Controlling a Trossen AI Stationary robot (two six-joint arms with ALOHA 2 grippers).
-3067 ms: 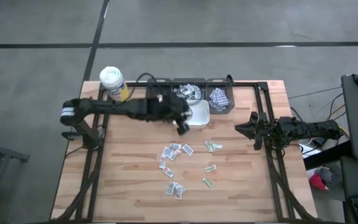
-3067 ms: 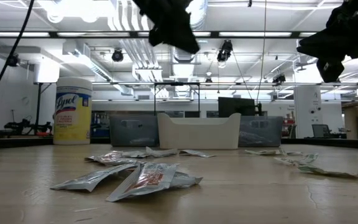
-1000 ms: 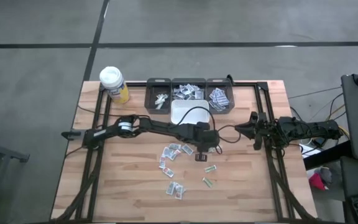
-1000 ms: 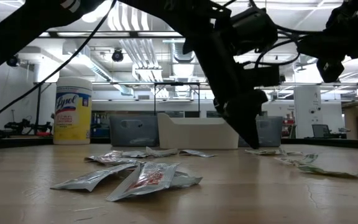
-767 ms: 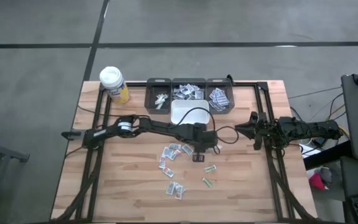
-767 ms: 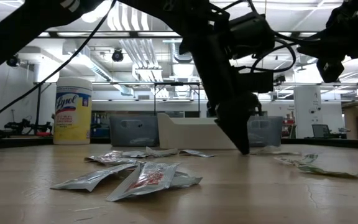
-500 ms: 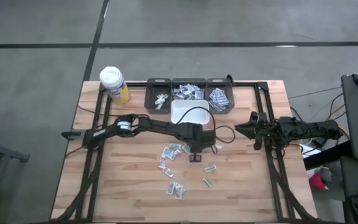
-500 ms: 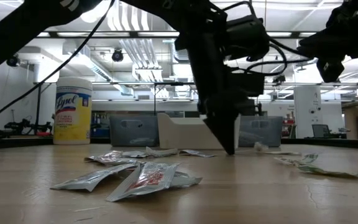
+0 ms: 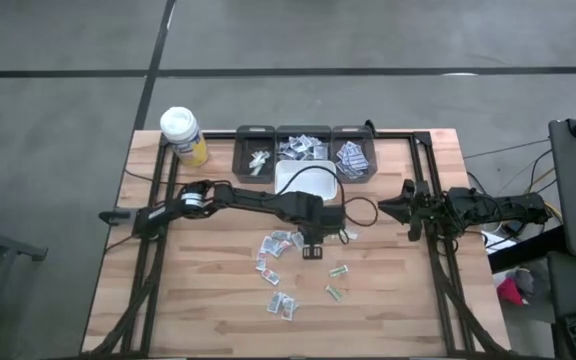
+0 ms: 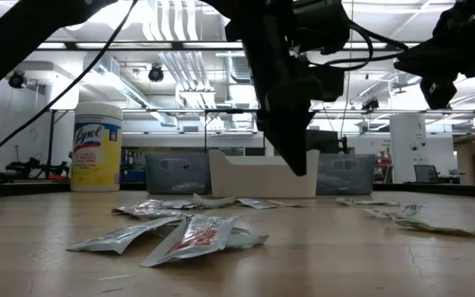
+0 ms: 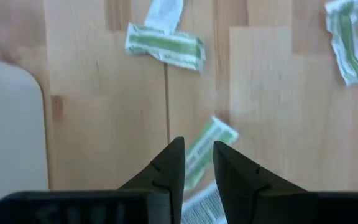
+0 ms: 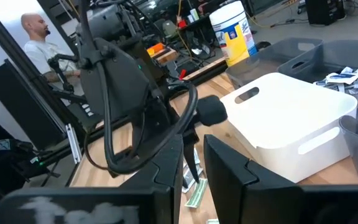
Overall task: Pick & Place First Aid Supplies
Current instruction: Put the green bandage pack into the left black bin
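**Left gripper lifted over scattered packets**

A white-lidded yellow canister (image 9: 182, 135) stands at the pale wooden plank surface's (image 9: 198, 300) far left corner. Three dark rectangular bins (image 9: 305, 155) holding packets sit behind a white rounded plastic tray (image 9: 305, 178). Flat, crinkled white-grey paper packets (image 9: 280, 272) lie loose mid-surface. The left gripper (image 9: 312, 250) hangs above them, fingers slightly parted and empty, a green-striped packet (image 11: 204, 151) just beyond their tips. The right gripper (image 9: 386, 207) waits at the right edge, narrowly open, empty.

left claw (image 9: 312, 252) — lifted off table | drew back toward white bin (image 9: 303, 178)
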